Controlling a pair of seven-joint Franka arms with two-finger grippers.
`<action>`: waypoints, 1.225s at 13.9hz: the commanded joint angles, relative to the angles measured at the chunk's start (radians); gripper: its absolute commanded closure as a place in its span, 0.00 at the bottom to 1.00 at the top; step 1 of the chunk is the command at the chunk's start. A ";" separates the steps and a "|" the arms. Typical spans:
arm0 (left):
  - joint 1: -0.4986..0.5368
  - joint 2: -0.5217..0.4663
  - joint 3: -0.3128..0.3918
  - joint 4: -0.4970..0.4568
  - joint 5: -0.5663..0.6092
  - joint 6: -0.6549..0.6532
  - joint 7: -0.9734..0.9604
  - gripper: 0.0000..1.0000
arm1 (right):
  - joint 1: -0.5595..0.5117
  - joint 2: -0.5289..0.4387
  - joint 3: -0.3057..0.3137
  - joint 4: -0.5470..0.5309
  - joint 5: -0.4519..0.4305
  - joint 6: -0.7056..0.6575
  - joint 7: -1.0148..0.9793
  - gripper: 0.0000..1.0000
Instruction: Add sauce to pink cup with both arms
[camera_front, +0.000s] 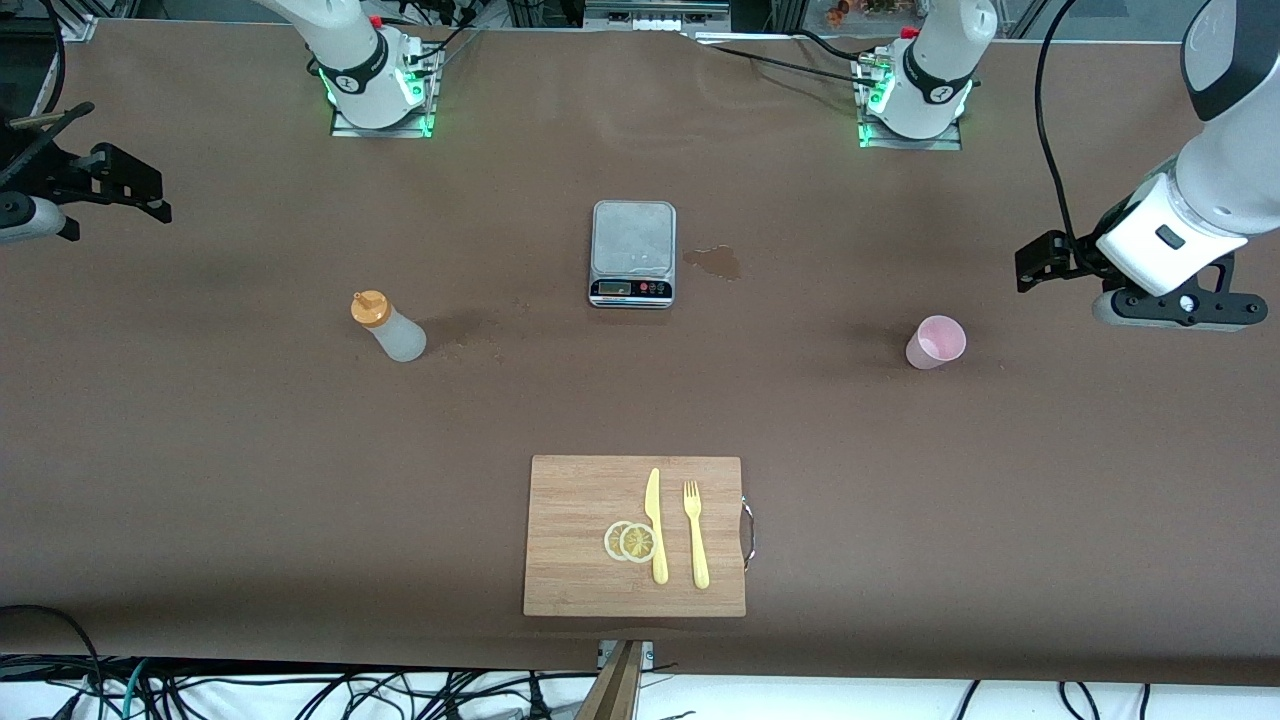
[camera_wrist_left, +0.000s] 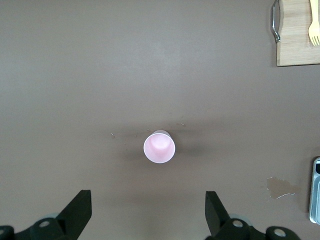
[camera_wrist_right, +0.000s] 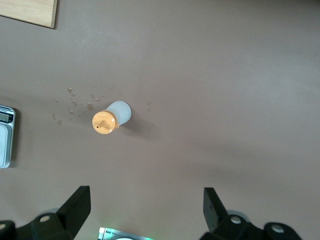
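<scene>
- brown table (camera_front: 200, 450): one kitchen scale (camera_front: 632, 253) mid-table.
- one sauce bottle (camera_front: 388, 327) nearer than the scale, toward the right arm's end.
- one pink cup (camera_front: 936, 342) nearer than the scale, toward the left arm's end.
- left gripper (camera_wrist_left: 148, 212) spread wide above the cup.
- right gripper (camera_wrist_right: 147, 210) spread wide above the bottle.
- one cutting board (camera_front: 635, 535) nearest: two lemon slices (camera_front: 630, 541), one knife (camera_front: 655, 524), one fork (camera_front: 695, 533).

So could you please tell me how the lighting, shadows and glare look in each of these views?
Front view: even overhead light, with only faint soft shadows beside the sauce bottle and pink cup, and green lamp glow at both arm bases. Left wrist view: a soft dark shadow flanks the cup. Right wrist view: the bottle casts a faint shadow, and droplets beside it glint slightly.
</scene>
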 joint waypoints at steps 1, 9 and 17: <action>0.018 0.020 -0.002 0.033 -0.025 -0.006 0.009 0.00 | -0.003 0.003 -0.001 0.015 0.017 -0.016 0.009 0.00; 0.018 0.023 -0.003 0.028 -0.025 -0.033 0.012 0.00 | -0.003 0.003 -0.001 0.018 0.019 -0.013 0.009 0.00; 0.020 0.023 -0.003 0.025 -0.025 -0.035 0.012 0.00 | -0.002 0.003 -0.001 0.018 0.017 -0.010 0.006 0.00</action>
